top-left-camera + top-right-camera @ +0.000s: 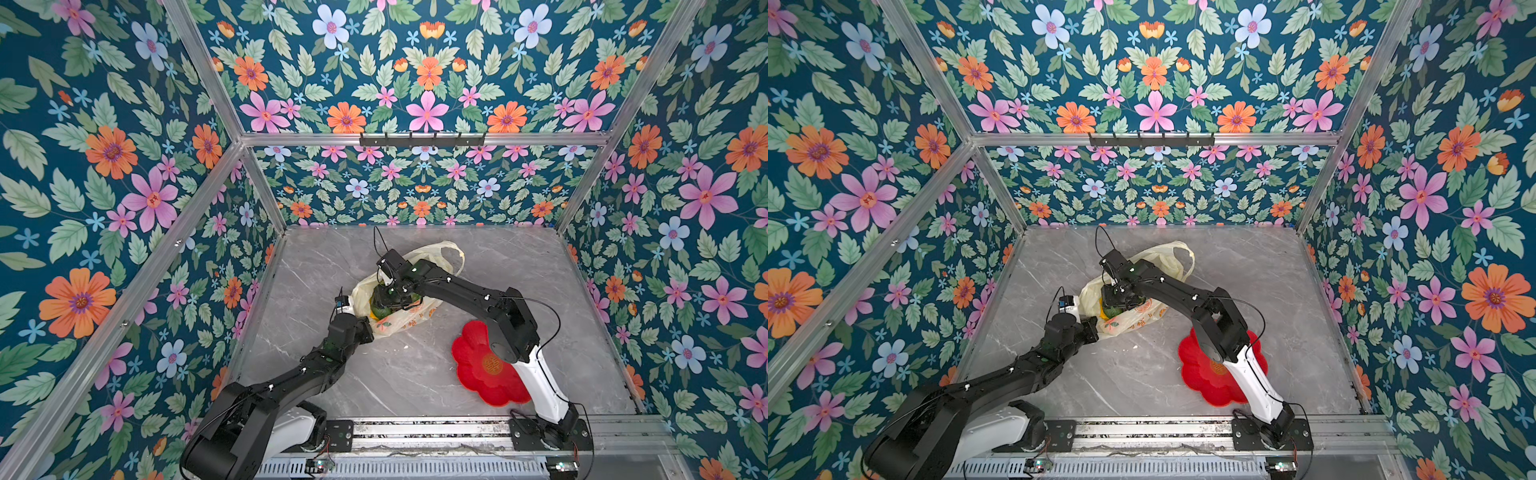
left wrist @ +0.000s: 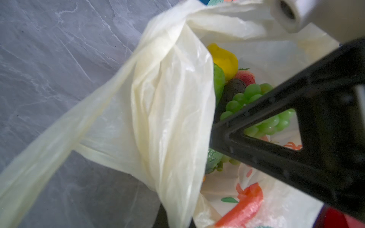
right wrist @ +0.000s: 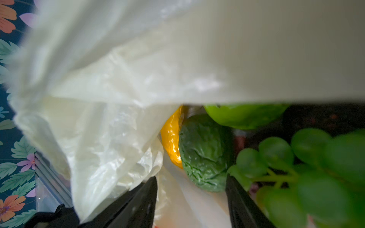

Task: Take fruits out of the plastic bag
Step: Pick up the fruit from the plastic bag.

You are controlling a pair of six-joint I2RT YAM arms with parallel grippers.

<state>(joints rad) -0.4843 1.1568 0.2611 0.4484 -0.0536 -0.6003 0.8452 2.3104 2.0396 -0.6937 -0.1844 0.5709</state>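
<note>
The pale-yellow plastic bag (image 1: 409,318) (image 1: 1133,322) lies on the grey table, mouth facing up. My left gripper (image 1: 368,328) (image 2: 175,221) is shut on the bag's rim, holding the mouth up. My right gripper (image 1: 388,301) (image 3: 191,189) is inside the mouth, jaws apart with only bag film between them. A wrinkled green avocado (image 3: 205,156) lies just past its tips, with a yellow fruit (image 3: 170,138), a green apple (image 3: 245,116) and grapes (image 3: 296,167) around it. The left wrist view also shows a lemon (image 2: 223,59), a dark avocado (image 2: 234,88) and a strawberry (image 2: 245,77).
A red flower-shaped plate (image 1: 482,370) (image 1: 1208,374) lies on the table to the right, partly under the right arm. The bag's loop handle (image 1: 449,253) sticks out behind the right wrist. Floral walls close in the table on three sides.
</note>
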